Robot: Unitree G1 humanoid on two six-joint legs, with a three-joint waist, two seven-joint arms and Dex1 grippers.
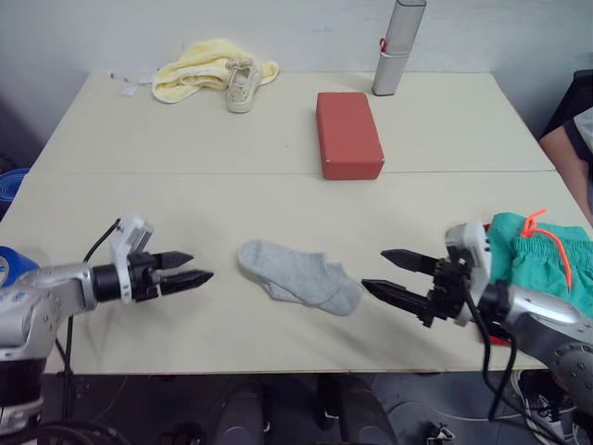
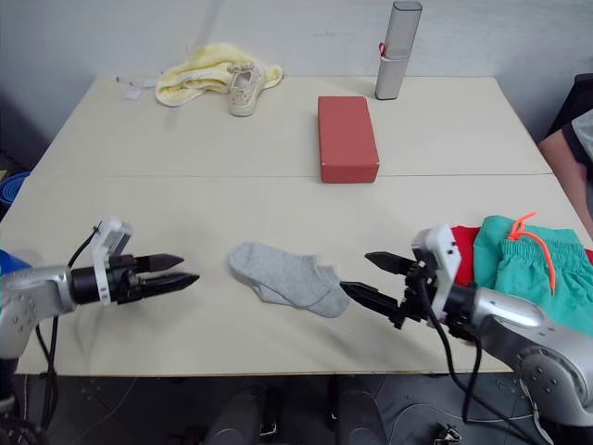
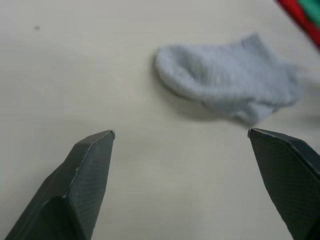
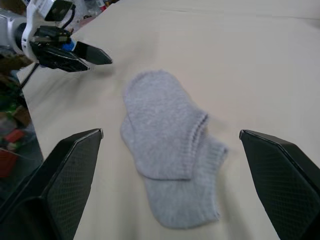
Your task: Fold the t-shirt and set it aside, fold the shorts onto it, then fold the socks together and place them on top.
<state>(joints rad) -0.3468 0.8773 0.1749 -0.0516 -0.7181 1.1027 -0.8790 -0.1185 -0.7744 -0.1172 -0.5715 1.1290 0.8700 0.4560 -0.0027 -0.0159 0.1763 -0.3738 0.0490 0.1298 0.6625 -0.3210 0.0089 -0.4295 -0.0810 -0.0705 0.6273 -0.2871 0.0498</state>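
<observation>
The two grey socks (image 1: 296,275) lie one overlapping the other on the front middle of the table, and both wrist views also show the socks (image 4: 167,145). My left gripper (image 1: 201,266) is open, a short way left of them, pointing at them. My right gripper (image 1: 373,269) is open too, its lower tip just off the socks' right end. The teal shorts (image 1: 547,264) with their orange drawstring lie folded at the table's right edge, on top of the red t-shirt (image 2: 465,248), of which a strip shows.
A brick-red box (image 1: 348,134) stands mid-table behind the socks. At the far left lie a yellow towel (image 1: 199,69) and a beige sneaker (image 1: 243,85). A silver case (image 1: 397,46) stands at the far edge. A person's arm (image 1: 567,148) is at the right.
</observation>
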